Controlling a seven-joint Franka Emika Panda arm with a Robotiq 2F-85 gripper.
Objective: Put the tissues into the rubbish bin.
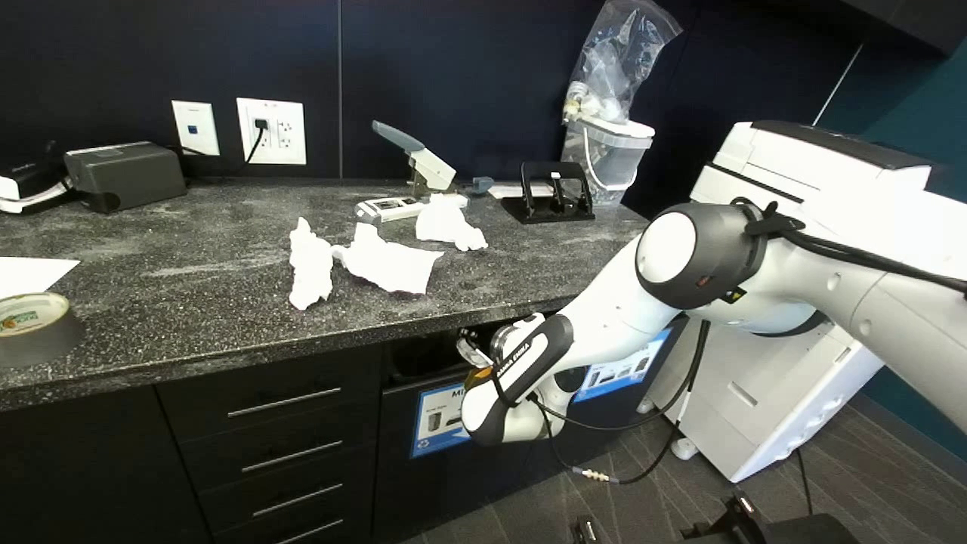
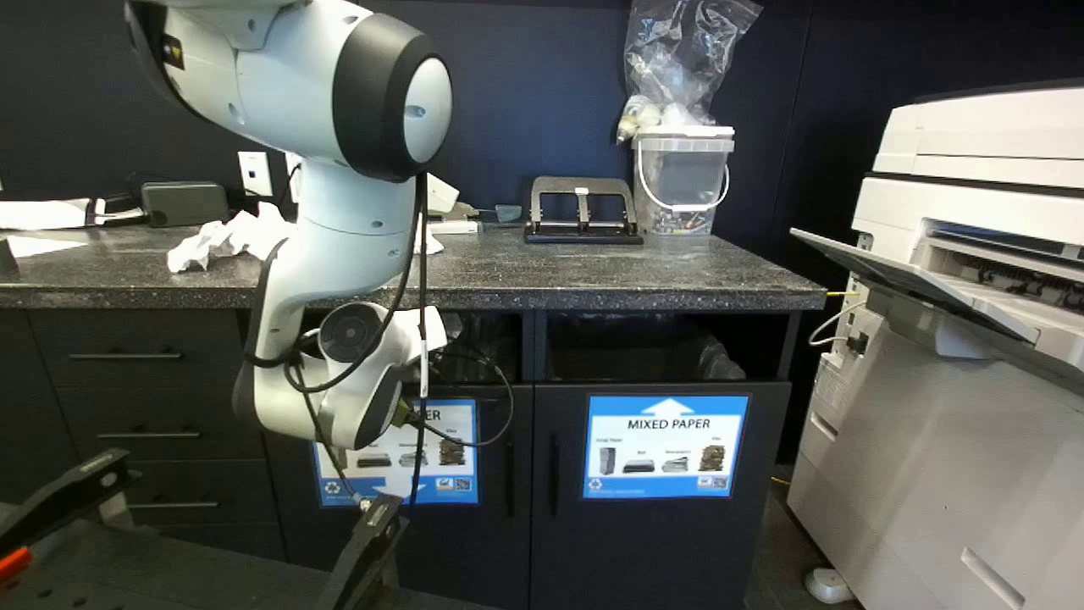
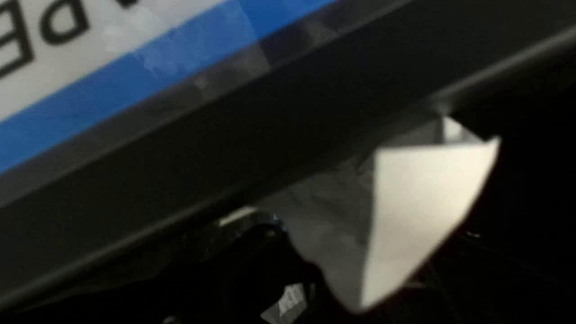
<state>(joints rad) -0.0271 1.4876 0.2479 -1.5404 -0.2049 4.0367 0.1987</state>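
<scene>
Three crumpled white tissues lie on the dark counter: a left tissue (image 1: pixel 310 266), a middle tissue (image 1: pixel 391 261) and a back tissue (image 1: pixel 447 224). Tissues (image 2: pixel 233 237) also show partly behind the arm in an exterior view. The rubbish bin is a dark cabinet opening (image 1: pixel 427 357) under the counter; it also shows in an exterior view (image 2: pixel 478 347). My gripper (image 1: pixel 474 349) is at this opening, below the counter edge, with its fingertips hidden. In the wrist view a folded white piece (image 3: pixel 423 216) shows beyond the bin's front edge (image 3: pixel 252 148); whether it is gripped is too dark to tell.
A second bin opening (image 2: pixel 648 347) is beside the first. The counter edge (image 1: pixel 287 351) overhangs the bins. A stapler (image 1: pixel 423 174), a hole punch (image 1: pixel 555 193), a clear bucket (image 1: pixel 608 155), a tape roll (image 1: pixel 38 326) and a white paper (image 1: pixel 30 276) are on the counter.
</scene>
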